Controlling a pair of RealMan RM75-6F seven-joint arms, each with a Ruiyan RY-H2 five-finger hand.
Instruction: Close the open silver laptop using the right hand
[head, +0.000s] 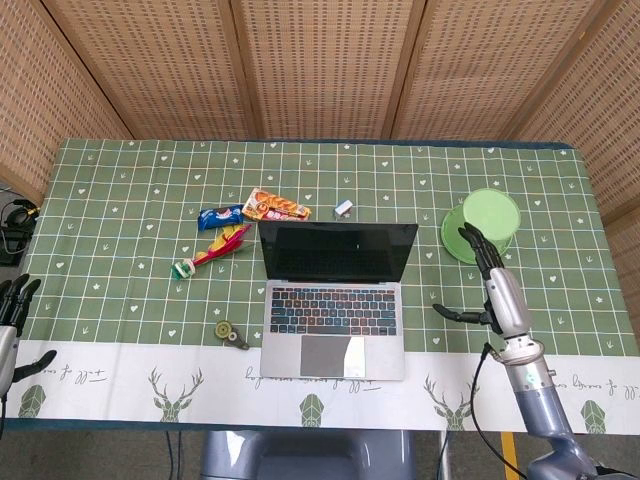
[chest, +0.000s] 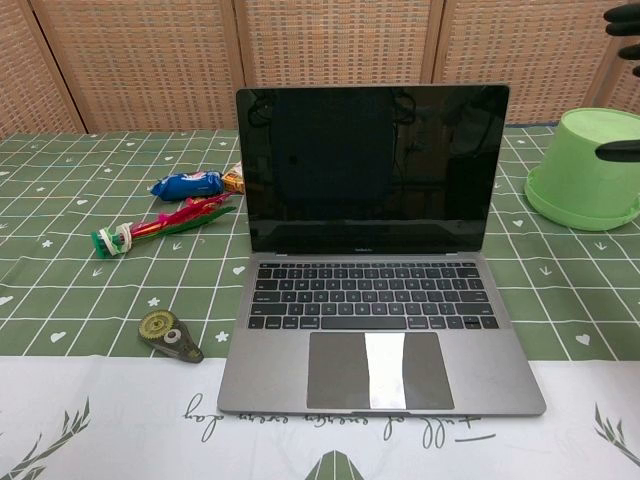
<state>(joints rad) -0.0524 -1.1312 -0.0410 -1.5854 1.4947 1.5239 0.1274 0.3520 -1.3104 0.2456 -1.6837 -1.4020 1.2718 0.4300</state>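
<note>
The silver laptop (head: 334, 300) (chest: 372, 260) stands open in the middle of the table, its dark screen upright and facing me. My right hand (head: 494, 286) hovers to the right of the laptop, fingers spread and holding nothing, apart from the lid. In the chest view only its dark fingertips (chest: 623, 18) show at the top right corner. My left hand (head: 10, 310) sits at the far left table edge, fingers apart and empty.
An upturned green bucket (head: 482, 224) (chest: 588, 168) lies just beyond my right hand. Snack packets (head: 272, 208), a blue packet (chest: 187, 184) and a colourful wrapped toy (head: 212, 250) lie left of the laptop. A small tape dispenser (chest: 169, 335) sits near the front left corner.
</note>
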